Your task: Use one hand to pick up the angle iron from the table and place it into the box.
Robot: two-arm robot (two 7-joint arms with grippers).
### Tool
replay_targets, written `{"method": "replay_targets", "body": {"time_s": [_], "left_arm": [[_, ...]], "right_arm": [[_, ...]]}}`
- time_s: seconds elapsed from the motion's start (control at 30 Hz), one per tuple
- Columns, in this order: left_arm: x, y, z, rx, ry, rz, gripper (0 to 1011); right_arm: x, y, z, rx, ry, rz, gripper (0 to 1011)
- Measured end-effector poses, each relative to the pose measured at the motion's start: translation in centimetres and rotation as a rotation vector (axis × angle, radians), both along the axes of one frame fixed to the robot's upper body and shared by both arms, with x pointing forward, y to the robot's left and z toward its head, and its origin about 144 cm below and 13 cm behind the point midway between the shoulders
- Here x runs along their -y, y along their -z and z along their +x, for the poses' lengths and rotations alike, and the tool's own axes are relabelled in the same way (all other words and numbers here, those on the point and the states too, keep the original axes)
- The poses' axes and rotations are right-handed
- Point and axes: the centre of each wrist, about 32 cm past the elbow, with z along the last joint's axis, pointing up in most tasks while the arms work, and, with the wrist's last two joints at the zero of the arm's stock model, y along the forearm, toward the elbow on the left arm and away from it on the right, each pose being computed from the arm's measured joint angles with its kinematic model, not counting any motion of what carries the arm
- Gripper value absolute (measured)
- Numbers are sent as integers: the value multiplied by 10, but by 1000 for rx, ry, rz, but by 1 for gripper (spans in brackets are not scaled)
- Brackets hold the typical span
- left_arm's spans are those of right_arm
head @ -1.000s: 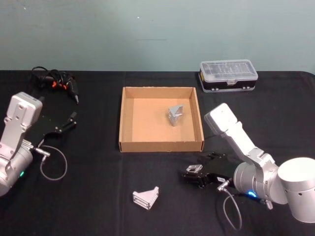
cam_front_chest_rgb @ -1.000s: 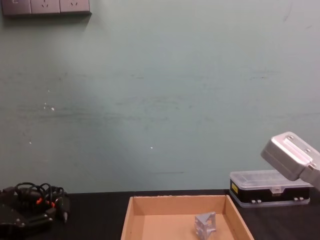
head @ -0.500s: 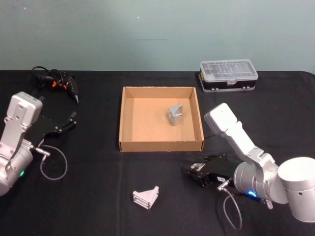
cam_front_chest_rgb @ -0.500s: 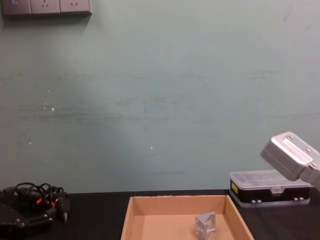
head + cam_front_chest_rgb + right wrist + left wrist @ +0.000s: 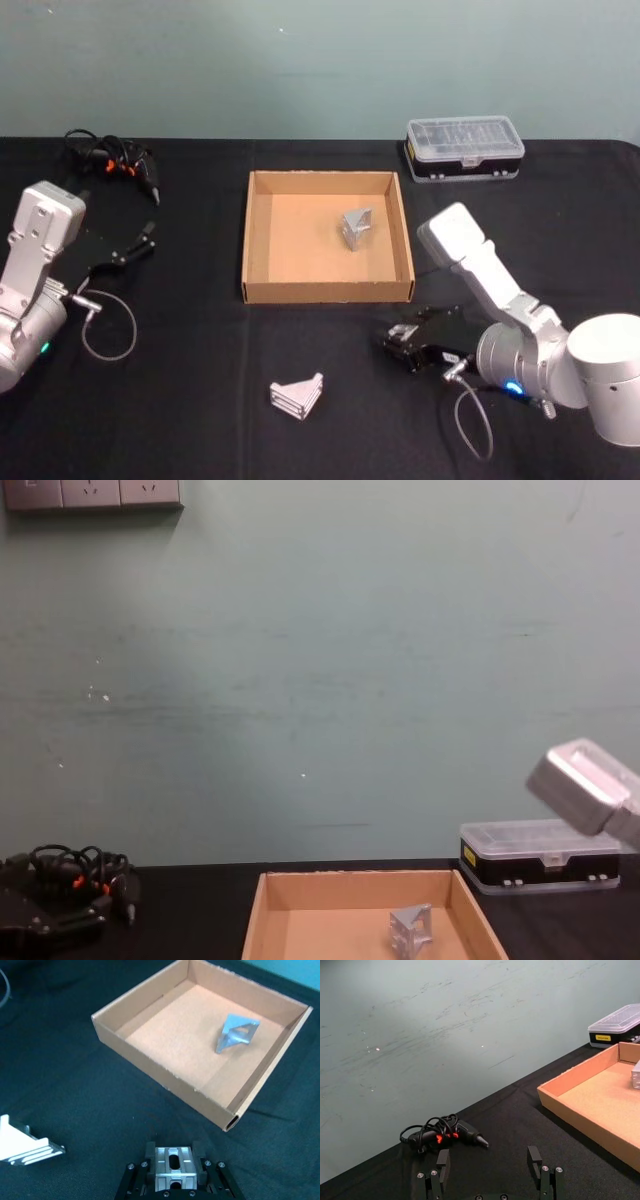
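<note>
My right gripper [image 5: 404,342] hovers low over the black table [image 5: 190,400], in front of the box's near right corner, shut on a silver angle iron [image 5: 173,1176]. The slotted metal piece sits between its black fingers [image 5: 149,1159]. The tan cardboard box [image 5: 326,292] holds one angle iron [image 5: 356,226], also seen from the chest [image 5: 411,927]. Another angle iron [image 5: 297,396] lies on the table to the held one's left, nearer to me. At the far left my left gripper [image 5: 135,245] rests open with nothing between its fingers [image 5: 535,1159].
A clear-lidded plastic case [image 5: 464,150] stands behind the box to the right. A black tool with coiled cables [image 5: 115,165] lies at the back left. A cable loop [image 5: 105,330] hangs by the left arm. The right arm's silver link [image 5: 585,785] rises beside the box.
My right gripper has closed on the angle iron. The left arm has not moved. The angle irons in the box and on the table have not moved.
</note>
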Motion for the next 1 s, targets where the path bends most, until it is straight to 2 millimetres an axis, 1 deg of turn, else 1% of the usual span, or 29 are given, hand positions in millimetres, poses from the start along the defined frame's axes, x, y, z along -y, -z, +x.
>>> {"method": "replay_targets", "body": {"time_s": [0.23, 0.4, 0.43, 0.53, 0.57, 0.67, 0.7, 0.9, 0.93, 0.97, 1.0], "left_arm": [[0, 0, 0, 0, 0, 0, 1011], [0, 0, 0, 0, 0, 0, 1011], [0, 0, 0, 0, 0, 0, 1012], [0, 0, 0, 0, 0, 0, 1011], [0, 0, 0, 0, 0, 0, 1011], [0, 0, 0, 0, 0, 0, 1011], [0, 0, 0, 0, 0, 0, 1011], [0, 0, 0, 0, 0, 0, 1011], [0, 0, 0, 0, 0, 0, 1011], [0, 0, 0, 0, 0, 0, 1011], [0, 0, 0, 0, 0, 0, 1011]], "right_arm": [[0, -17, -4, 59, -20, 28, 445], [-3, -30, 1, 99, -30, 35, 445], [-4, -35, 4, 113, -33, 35, 443], [-8, -39, 12, 127, -38, 35, 443], [-10, -43, 18, 135, -40, 35, 445], [-14, -46, 27, 141, -43, 35, 443], [-17, -47, 35, 145, -42, 35, 445], [-28, -47, 64, 158, -41, 57, 445], [-28, -47, 64, 158, -41, 57, 445], [-31, -47, 72, 160, -40, 64, 445], [-32, -46, 75, 160, -40, 67, 445]]}}
